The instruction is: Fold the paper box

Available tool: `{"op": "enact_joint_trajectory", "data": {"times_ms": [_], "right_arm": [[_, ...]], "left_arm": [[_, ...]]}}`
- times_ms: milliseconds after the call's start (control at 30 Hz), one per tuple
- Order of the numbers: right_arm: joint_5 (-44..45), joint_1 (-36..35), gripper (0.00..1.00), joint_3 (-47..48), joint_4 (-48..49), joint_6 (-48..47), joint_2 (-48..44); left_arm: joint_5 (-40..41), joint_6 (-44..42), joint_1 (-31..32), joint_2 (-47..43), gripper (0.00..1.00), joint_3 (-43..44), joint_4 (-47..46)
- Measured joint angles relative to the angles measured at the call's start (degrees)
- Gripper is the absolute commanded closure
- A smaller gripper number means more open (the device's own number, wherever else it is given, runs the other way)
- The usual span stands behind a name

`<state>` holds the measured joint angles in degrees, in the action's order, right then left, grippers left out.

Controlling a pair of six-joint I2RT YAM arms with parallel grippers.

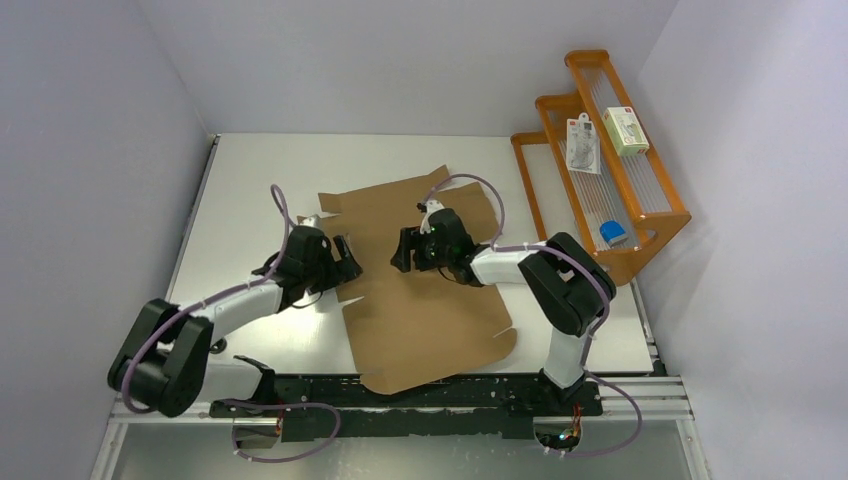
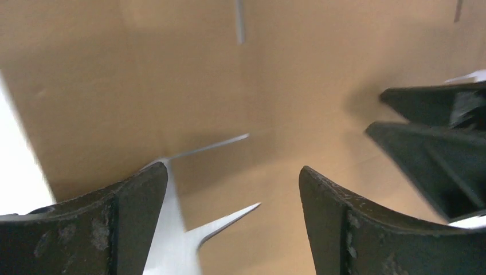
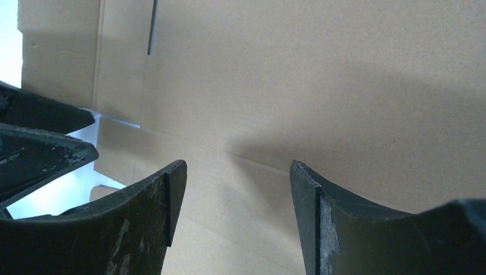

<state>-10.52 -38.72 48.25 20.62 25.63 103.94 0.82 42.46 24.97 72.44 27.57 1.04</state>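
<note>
The paper box [image 1: 425,305] is a flat brown cardboard sheet with flaps and slots, spread across the middle of the table. My left gripper [image 1: 347,258] hovers at the sheet's left edge, open, with nothing between its fingers; its wrist view shows cardboard [image 2: 275,86] and a white table wedge below. My right gripper [image 1: 405,250] faces it from the right over the sheet's middle, open and empty. The right wrist view is filled with cardboard [image 3: 321,86], and the left gripper's dark fingers [image 3: 40,146] show at the left.
An orange wire-fronted rack [image 1: 610,175] stands at the back right, holding small white packages [image 1: 583,143] and a blue item [image 1: 613,234]. White table [image 1: 250,200] lies bare left of the sheet. Walls close in on three sides.
</note>
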Motion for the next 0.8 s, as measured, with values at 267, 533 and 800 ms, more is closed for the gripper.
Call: {"op": "enact_joint_trajectory", "data": {"times_ms": [267,533,800], "right_arm": [[1.4,-0.8,0.29,8.3,-0.3,1.8,6.4],[3.3,1.7,0.24,8.9,-7.0,-2.5,1.7],[1.7,18.6,0.22,9.1,-9.5,-7.8,-5.0]], "left_arm": [[-4.2,-2.4,-8.5,10.7,0.11,9.6,-4.7],[-2.2,-6.5,-11.2,6.0,0.1,12.6,-0.3],[0.0,-10.4,-8.7,-1.4,0.1,16.1,4.7]]}}
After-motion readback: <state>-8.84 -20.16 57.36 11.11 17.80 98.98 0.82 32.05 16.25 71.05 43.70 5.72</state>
